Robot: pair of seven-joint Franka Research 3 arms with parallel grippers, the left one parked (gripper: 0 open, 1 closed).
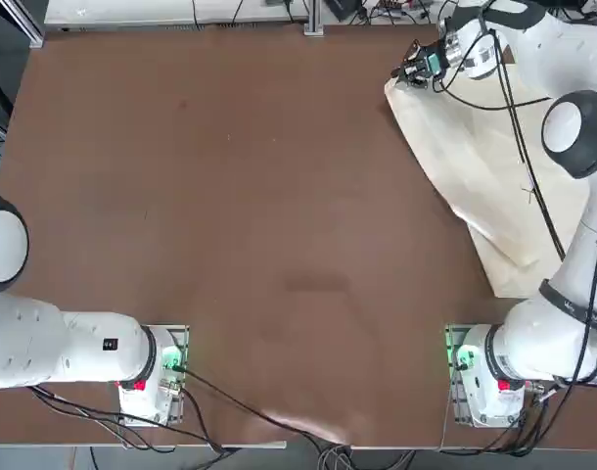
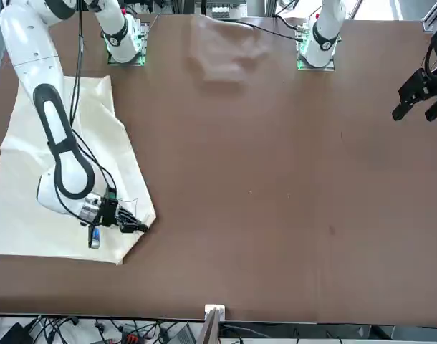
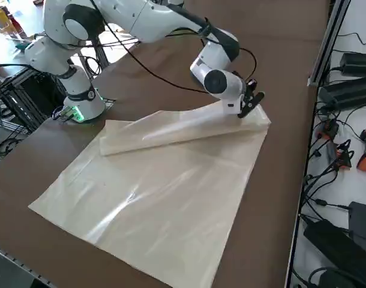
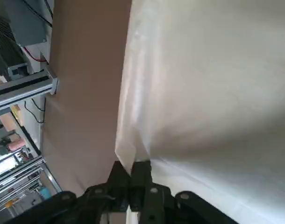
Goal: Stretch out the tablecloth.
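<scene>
pinching a far corner of the tablecloth (image 3: 171, 180), the right claw (image 4: 131, 175) is clamped on the cloth's edge, lifting a fold. the cream sheet lies on the brown table (image 1: 230, 196) at the robot's right; thin, limp, light, best held at corners.

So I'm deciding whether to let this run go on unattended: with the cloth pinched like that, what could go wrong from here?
1. The right tool is shut on just the corner tip of the tablecloth; a hard pull might slip it free.
2. The lifted edge sits folded over the sheet, so dragging could bunch it rather than spread it.
</scene>
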